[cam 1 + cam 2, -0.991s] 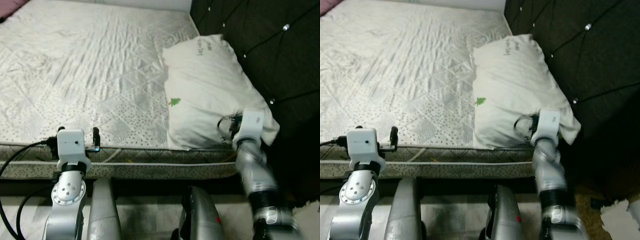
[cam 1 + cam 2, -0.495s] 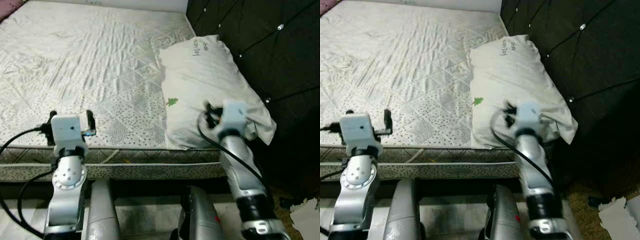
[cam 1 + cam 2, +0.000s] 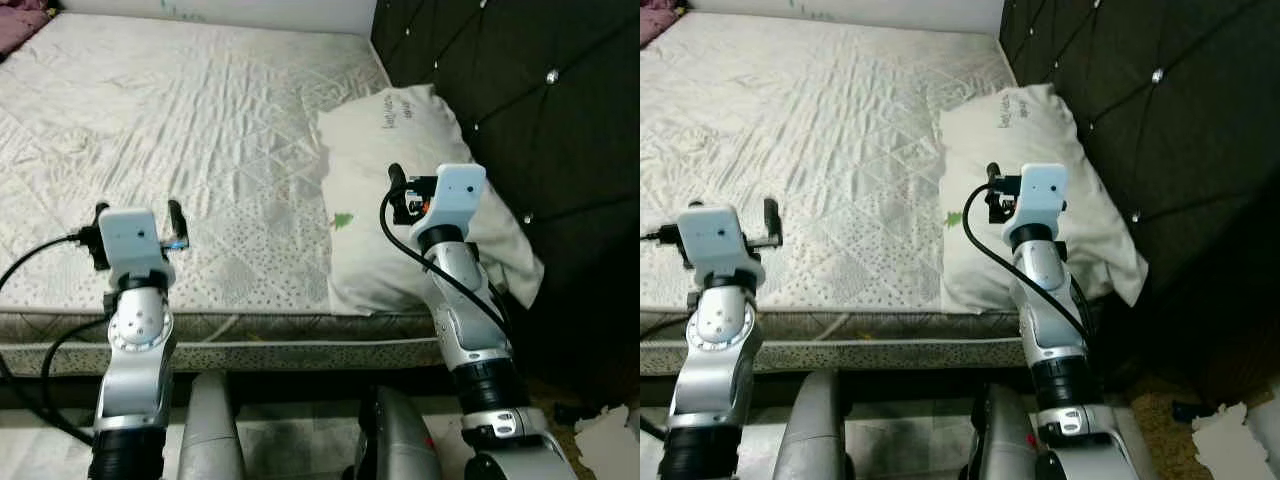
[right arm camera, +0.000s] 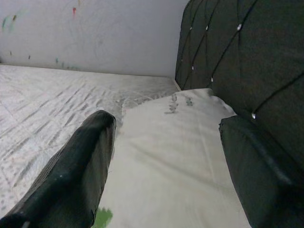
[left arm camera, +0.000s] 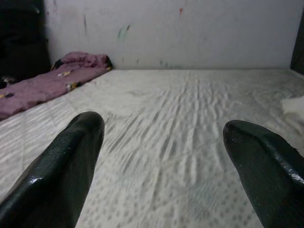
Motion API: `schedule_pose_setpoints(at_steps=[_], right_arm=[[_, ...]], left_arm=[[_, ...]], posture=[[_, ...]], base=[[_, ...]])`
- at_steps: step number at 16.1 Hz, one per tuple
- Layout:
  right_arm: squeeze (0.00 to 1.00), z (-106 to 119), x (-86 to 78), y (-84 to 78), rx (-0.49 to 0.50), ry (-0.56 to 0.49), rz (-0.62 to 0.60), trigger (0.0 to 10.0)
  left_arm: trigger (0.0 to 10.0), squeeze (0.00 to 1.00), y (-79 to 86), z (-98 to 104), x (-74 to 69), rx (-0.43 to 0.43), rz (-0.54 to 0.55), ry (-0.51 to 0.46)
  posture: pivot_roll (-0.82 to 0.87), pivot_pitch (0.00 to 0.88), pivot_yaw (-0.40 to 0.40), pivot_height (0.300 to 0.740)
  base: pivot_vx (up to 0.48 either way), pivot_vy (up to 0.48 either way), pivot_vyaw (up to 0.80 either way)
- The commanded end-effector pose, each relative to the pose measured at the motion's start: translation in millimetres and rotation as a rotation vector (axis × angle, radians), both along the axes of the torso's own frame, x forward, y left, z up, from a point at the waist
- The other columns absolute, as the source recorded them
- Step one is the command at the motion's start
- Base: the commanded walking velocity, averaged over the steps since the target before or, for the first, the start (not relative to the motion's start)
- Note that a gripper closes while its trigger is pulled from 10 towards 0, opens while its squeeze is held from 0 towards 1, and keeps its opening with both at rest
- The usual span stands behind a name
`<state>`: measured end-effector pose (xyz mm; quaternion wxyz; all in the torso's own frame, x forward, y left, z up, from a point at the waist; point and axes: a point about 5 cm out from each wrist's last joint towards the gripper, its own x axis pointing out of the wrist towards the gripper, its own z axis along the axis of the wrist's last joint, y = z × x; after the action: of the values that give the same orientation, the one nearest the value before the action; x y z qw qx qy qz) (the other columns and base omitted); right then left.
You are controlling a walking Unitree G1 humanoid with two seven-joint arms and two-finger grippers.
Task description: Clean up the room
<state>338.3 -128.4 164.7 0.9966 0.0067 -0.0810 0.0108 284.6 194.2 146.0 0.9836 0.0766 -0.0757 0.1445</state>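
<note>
A white pillow (image 3: 410, 200) is lying against the dark headboard (image 3: 530, 90), the right gripper (image 4: 166, 161) hovering over it with fingers apart (left gripper (image 5: 164, 156) likewise spread), so squaring it calls for gripping a corner firmly.

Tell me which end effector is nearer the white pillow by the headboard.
Right. The right end effector hovers open directly over the white pillow; the left end effector hangs open above the quilted mattress, well aside.
</note>
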Motion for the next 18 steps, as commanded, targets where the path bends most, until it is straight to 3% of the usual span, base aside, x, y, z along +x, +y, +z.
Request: schedule_pose_setpoints(at_steps=[1,8,13,18], right_arm=[[0.0,4.4,3.6,-2.7,0.013,-0.013,-0.011,10.0],[0.0,1.1,7.3,-5.5,0.008,0.007,-0.045,10.0],[0.0,-10.4,1.8,-6.1,0.019,0.05,-0.059,10.0],[0.0,-23.2,-3.4,-14.5,0.034,0.099,-0.086,10.0]], left_arm=[[10.0,0.0,-2.5,-1.0,2.3,-0.007,0.0,-0.002],[10.0,0.0,-5.9,-8.8,-0.8,-0.025,-0.003,0.006],[10.0,0.0,-3.6,-10.5,-6.6,-0.008,-0.016,0.021],[10.0,0.0,-12.9,-15.9,-7.5,-0.014,-0.058,0.042]], posture=[[0.13,0.0,-0.086,0.658],[0.13,0.0,-0.086,0.736],[0.13,0.0,-0.073,0.74],[0.12,0.0,-0.066,0.74]], base=[[0.0,0.0,0.0],[0.0,0.0,0.0],[0.0,0.0,0.0],[0.0,0.0,0.0]])
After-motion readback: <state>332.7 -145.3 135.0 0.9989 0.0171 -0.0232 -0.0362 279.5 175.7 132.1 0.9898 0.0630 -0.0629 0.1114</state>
